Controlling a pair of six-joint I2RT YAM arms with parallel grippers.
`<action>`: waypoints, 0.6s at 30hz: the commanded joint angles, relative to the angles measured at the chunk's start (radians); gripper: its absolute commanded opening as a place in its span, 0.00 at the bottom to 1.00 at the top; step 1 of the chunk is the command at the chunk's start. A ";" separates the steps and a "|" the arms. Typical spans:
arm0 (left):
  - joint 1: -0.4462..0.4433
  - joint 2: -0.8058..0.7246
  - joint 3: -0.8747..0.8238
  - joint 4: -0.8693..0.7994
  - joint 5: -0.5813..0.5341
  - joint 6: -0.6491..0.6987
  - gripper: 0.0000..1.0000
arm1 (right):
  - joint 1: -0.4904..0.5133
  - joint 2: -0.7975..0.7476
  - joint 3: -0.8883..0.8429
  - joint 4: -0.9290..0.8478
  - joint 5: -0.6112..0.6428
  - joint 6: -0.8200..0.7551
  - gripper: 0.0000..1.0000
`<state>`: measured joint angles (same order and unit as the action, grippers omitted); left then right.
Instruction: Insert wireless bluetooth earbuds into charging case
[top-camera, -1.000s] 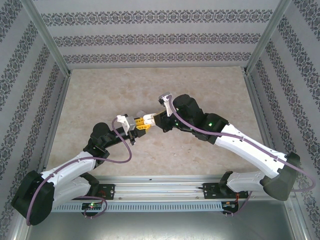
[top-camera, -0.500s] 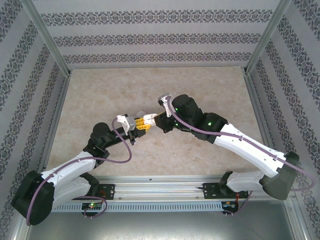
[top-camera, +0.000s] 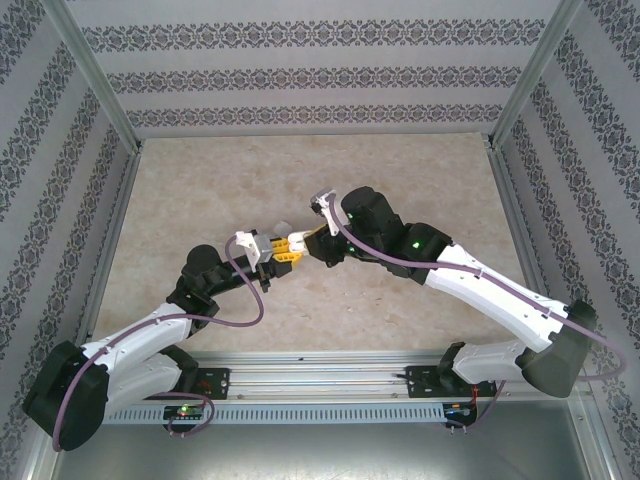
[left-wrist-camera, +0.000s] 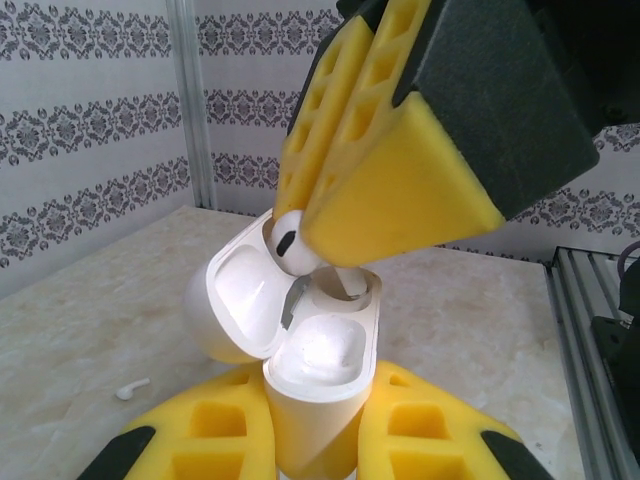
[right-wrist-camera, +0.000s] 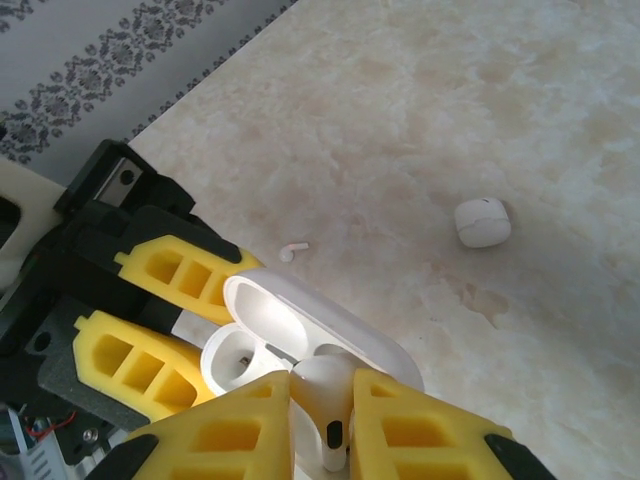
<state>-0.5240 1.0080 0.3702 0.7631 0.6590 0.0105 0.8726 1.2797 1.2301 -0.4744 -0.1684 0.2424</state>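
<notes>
1. The table (top-camera: 400, 180) shows no change. The work sits near its middle, a little toward 9 o'clock.
2. The right arm (top-camera: 480, 290) has crept toward 9 o'clock over the last second, its wrist tipping in closer. The left arm (top-camera: 150, 340) has kept its pose.
3. The left gripper (left-wrist-camera: 315, 435) is pressed onto the body of the open case (left-wrist-camera: 320, 385), holding it upright with the lid (left-wrist-camera: 240, 300) hinged back toward 12 o'clock.
4. The right gripper (left-wrist-camera: 305, 215) pinches an earbud (left-wrist-camera: 285, 240) from above. The stem appears to reach into the far socket, while the bud sits above the rim.
5. That small advance looks like the seating push: the earbud seems partly in but not home. The near socket looks empty, so a straight press and a release are likely next.
6. A closed case (right-wrist-camera: 482, 222) lies on the table at 10 o'clock from the held one, well apart.
7. A loose earbud (right-wrist-camera: 292, 250) lies on the table at 12 o'clock from the lid, near it, waiting its turn.
</notes>
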 joint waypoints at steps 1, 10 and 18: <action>-0.010 -0.011 0.010 0.078 0.023 -0.035 0.00 | 0.016 0.013 0.014 -0.039 -0.123 -0.050 0.18; -0.010 -0.015 0.024 0.092 0.073 -0.105 0.00 | -0.024 -0.033 -0.016 -0.053 -0.191 -0.058 0.15; -0.010 -0.016 0.033 0.132 0.129 -0.192 0.00 | -0.068 -0.074 -0.045 -0.034 -0.340 -0.058 0.15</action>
<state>-0.5243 1.0077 0.3706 0.7963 0.7609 -0.1226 0.8040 1.2217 1.2011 -0.4946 -0.3710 0.2012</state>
